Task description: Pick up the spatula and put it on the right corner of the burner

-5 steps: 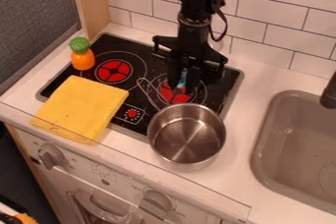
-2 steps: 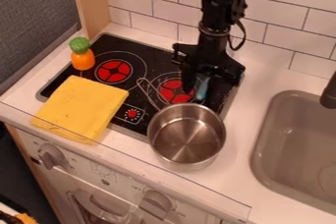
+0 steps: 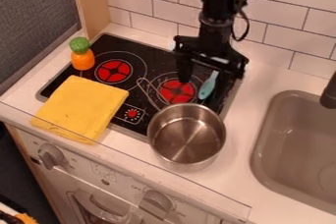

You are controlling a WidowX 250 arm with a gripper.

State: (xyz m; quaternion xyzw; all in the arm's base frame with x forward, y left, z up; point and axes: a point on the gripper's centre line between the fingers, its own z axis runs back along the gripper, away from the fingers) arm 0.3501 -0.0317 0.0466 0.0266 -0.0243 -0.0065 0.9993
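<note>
Turquoise in colour, the spatula (image 3: 207,87) lies at the right edge of the burner (image 3: 177,91), I suppose because this corner is requested, and the claw (image 3: 205,83) hangs above with its fingers parted, probably to leave the spatula undragged.
</note>
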